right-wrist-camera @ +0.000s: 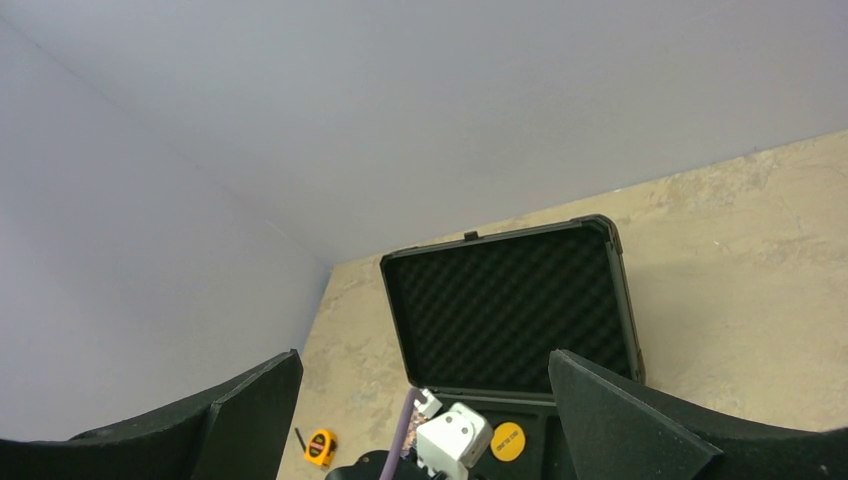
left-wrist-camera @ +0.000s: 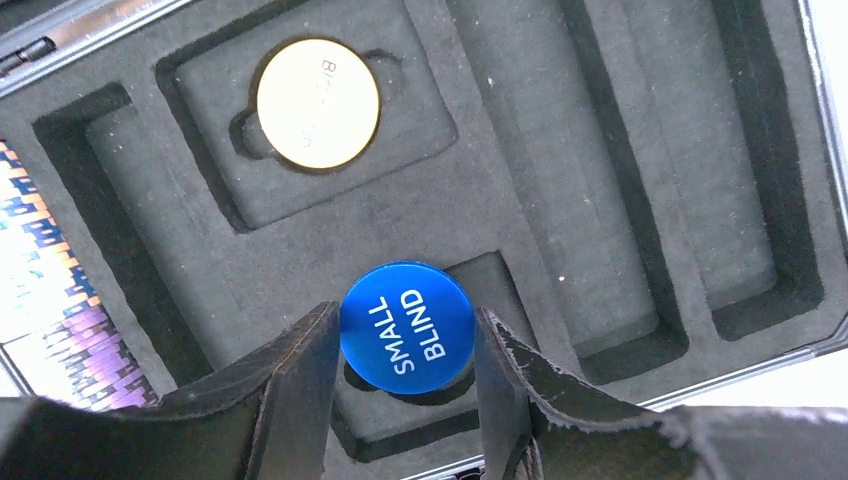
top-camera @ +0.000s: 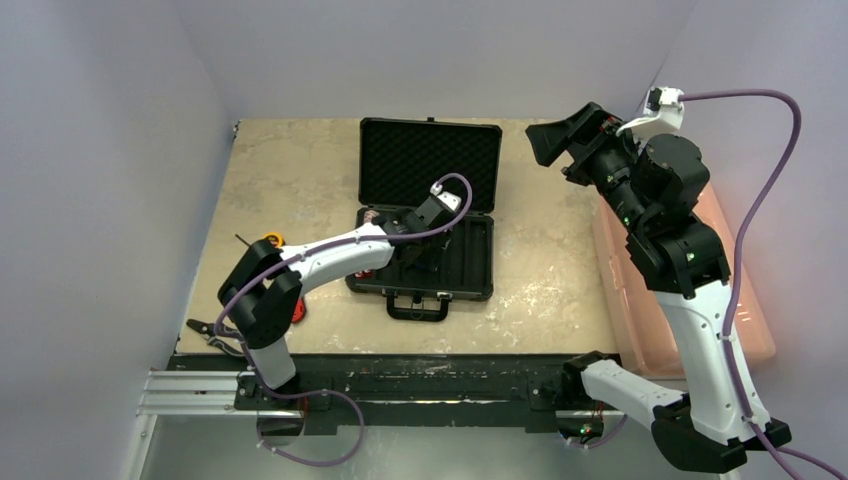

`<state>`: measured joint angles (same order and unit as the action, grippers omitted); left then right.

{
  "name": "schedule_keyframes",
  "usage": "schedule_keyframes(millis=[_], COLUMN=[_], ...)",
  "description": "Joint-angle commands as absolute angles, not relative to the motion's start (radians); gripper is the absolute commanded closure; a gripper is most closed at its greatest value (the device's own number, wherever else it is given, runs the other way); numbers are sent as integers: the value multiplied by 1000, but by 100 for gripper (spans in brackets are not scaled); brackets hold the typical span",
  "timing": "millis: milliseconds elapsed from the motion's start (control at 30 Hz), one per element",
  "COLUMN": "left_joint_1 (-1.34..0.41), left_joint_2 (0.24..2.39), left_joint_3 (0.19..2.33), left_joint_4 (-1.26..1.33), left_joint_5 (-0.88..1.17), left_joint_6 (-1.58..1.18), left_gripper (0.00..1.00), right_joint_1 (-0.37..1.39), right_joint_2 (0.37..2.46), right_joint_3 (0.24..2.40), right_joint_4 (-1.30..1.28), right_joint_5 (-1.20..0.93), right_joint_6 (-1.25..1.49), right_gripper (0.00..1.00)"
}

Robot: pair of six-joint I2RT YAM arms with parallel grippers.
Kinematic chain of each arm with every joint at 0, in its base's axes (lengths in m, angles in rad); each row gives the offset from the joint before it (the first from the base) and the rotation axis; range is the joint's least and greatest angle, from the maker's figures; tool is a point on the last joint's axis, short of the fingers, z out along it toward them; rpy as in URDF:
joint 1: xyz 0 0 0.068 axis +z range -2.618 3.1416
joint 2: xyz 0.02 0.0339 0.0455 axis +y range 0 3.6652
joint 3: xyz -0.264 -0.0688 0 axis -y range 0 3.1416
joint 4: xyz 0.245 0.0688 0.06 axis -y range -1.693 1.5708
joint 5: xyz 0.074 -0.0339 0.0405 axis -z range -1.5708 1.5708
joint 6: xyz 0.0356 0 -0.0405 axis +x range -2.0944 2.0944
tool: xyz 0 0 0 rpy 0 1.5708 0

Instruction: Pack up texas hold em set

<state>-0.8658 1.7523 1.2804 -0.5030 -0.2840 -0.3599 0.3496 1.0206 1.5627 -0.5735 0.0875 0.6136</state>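
Observation:
The black briefcase [top-camera: 430, 150] lies open mid-table, foam lid up, moulded tray [top-camera: 470, 262] towards me. My left gripper [top-camera: 415, 250] hovers over the tray. In the left wrist view it [left-wrist-camera: 405, 345] is shut on a blue disc [left-wrist-camera: 407, 325] marked SMALL BLIND, held just above a square recess and casting a shadow on it. A yellow disc [left-wrist-camera: 318, 103] sits in its round recess; it also shows in the right wrist view [right-wrist-camera: 508, 441]. My right gripper [top-camera: 545, 140] is open and empty, raised high at the back right. Dice are out of view.
A pink translucent bin [top-camera: 700, 300] stands at the table's right edge under the right arm. A yellow tape measure [top-camera: 272, 240] and a red-handled tool [top-camera: 298, 312] lie left of the case. A shiny patterned pack [left-wrist-camera: 40, 290] of chips fills the tray's left slot.

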Motion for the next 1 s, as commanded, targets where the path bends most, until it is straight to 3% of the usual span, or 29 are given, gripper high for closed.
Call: schedule_keyframes(millis=[0, 967], left_joint_1=[-861, -862], left_joint_2=[1703, 1690], left_joint_3=[1254, 1155], left_joint_4=[-487, -424], left_joint_5=[-296, -209], left_joint_6=[-414, -509], left_gripper=[61, 63], right_joint_1=[353, 352], right_joint_2=[1012, 1011], right_joint_3=[1559, 1547], right_joint_4=[-546, -546], right_joint_5=[89, 88], right_joint_6=[606, 607], right_gripper=[1, 1])
